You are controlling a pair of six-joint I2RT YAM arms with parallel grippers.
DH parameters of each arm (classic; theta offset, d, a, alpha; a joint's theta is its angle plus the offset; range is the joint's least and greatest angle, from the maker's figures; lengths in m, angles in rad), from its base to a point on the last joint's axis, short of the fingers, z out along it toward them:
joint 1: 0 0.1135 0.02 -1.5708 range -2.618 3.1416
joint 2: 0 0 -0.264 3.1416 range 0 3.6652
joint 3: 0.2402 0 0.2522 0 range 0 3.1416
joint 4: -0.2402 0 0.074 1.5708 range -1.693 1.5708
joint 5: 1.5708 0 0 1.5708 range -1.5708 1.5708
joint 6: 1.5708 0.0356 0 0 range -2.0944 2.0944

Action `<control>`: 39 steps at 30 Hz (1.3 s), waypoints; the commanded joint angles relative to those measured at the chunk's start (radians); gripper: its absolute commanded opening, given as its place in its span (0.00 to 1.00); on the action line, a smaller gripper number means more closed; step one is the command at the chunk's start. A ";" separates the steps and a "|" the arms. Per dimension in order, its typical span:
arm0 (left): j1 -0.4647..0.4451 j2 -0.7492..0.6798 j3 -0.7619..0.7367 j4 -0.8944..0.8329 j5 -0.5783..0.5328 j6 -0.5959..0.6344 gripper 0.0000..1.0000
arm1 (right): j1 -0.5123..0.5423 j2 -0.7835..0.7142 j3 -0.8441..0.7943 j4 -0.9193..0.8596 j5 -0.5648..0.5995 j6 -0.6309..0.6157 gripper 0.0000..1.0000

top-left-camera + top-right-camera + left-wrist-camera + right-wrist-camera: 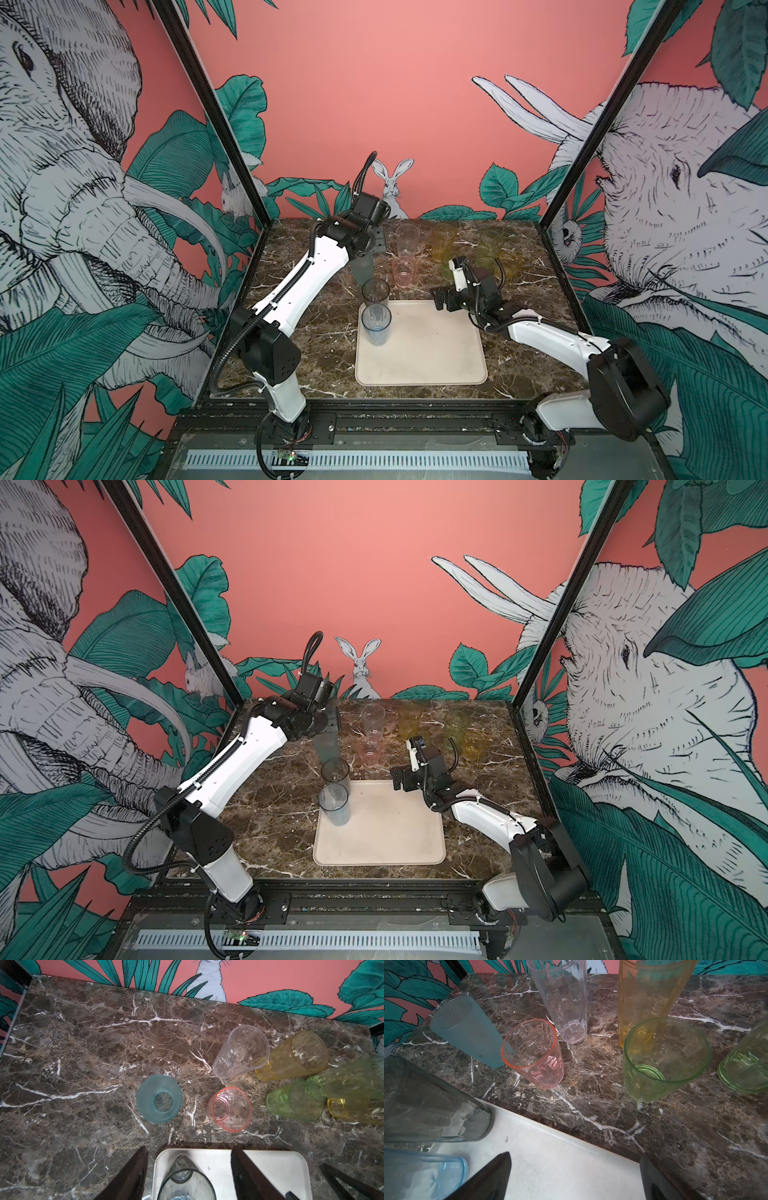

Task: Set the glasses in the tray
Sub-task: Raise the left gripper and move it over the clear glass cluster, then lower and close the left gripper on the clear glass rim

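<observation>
Top views, both, for the layout. Tray (428,345): lies flat on the table (316,332), near the middle. Grey glass (375,291): stands upright in the tray's far-left corner. Blue glass (376,326): stands in the tray as well, at the left rim, just near of the grey glass; touching or not, cannot tell.

On bare table beyond the tray's far edge, all upright: teal glass (159,1099) furthest left; pink glass (404,272) right of it; clear glass (407,241) just beyond the pink; tall amber glass (442,243) right of the clear; tall green glass (490,245) further right again; short amber glass (473,746) near and right of that. Short green glass (664,1059): mostly hidden behind the right arm (540,336) from above, plain in the right wrist view, just near of the tall amber.

Left gripper (188,1147): hangs raised over the tray's far-left corner, jaws spread, gripping nothing; frames the grey glass's rim between its fingers in the left wrist view, without touching.

Right gripper (574,1155): hovers over the tray's far edge, right of the middle, jaws spread wide, nothing between them.
</observation>
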 commanded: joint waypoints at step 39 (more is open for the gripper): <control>0.021 0.501 0.376 0.199 0.155 -0.082 0.60 | 0.006 -0.035 -0.015 0.048 0.019 -0.008 0.99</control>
